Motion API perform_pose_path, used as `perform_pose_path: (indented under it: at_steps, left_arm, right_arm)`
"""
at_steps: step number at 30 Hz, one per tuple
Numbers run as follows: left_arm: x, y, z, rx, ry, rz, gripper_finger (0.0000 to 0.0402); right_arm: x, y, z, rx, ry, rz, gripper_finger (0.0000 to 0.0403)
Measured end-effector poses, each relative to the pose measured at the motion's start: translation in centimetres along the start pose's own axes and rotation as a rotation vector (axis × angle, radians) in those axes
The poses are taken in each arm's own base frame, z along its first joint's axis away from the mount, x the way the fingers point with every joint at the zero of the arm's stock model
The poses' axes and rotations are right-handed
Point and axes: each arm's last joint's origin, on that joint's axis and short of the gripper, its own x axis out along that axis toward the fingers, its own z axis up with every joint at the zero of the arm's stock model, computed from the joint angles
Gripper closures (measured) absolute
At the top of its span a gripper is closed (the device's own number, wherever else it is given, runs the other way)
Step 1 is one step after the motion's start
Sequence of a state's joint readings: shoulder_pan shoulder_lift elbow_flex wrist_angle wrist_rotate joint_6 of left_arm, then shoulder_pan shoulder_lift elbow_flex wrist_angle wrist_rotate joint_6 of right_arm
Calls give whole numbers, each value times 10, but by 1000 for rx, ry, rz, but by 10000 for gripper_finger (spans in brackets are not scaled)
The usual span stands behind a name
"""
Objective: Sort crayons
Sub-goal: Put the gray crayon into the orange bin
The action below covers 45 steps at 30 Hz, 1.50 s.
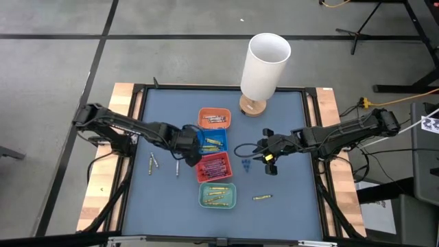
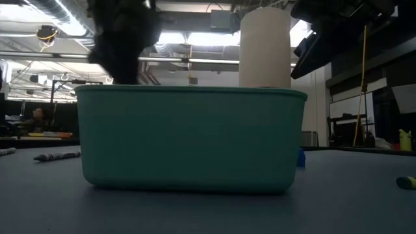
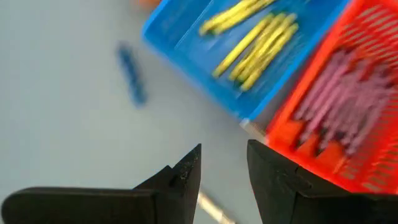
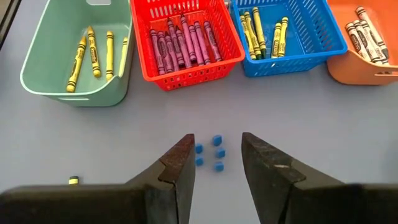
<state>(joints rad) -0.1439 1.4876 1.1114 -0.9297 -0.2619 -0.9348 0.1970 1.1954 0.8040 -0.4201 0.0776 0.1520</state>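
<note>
Four small trays are sitting in a column down the middle of the blue surface [image 1: 274,137]: an orange tray [image 1: 215,118] nearest the tall white cylinder [image 1: 265,66], then a blue tray [image 1: 211,142], a red tray [image 1: 214,166] and a green tray [image 1: 217,195] at the near end. Crayons are lying in each — pale ones [image 4: 365,28] in the orange tray, yellow crayons [image 4: 264,28] in the blue one, purple crayons [image 4: 183,42] filling the red one, and more yellow crayons [image 4: 93,53] in the green one.

The left gripper [image 1: 186,145] is hovering low just beside the blue and red trays, on their left; its fingers [image 3: 186,177] are standing spread with nothing between them, and in the left wrist view a loose crayon [image 3: 214,208] is showing on the surface just past the fingertips, though it is too blurred to tell its colour. Farther left, two more loose crayons [image 1: 152,163] are lying on the surface, with another [image 1: 177,167] closer to the red tray.

The right gripper [image 1: 266,154] is reaching in from the right, well apart from the trays — its fingers [image 4: 180,165] are also spread and holding nothing. A cluster of small blue blocks [image 4: 210,153] is sitting on the surface between and just ahead of the fingertips. A single yellow crayon [image 1: 262,197] is lying alone to the right of the green tray.
</note>
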Motion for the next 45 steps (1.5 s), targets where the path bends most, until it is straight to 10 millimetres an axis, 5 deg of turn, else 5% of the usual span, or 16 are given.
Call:
perform_pose_path:
  at_steps: [14,34,45]
  left_arm:
    - [7,-19,-39,-283,71,109,288]
    - [44,-35,-58,-292,140,243,288]
    - [45,-38,-64,-282,106,251,291]
  right_arm:
    - [0,0,0,-1,2,-1,274]
    - [0,0,0,-1,1,0,274]
    - [0,0,0,-1,2,0,274]
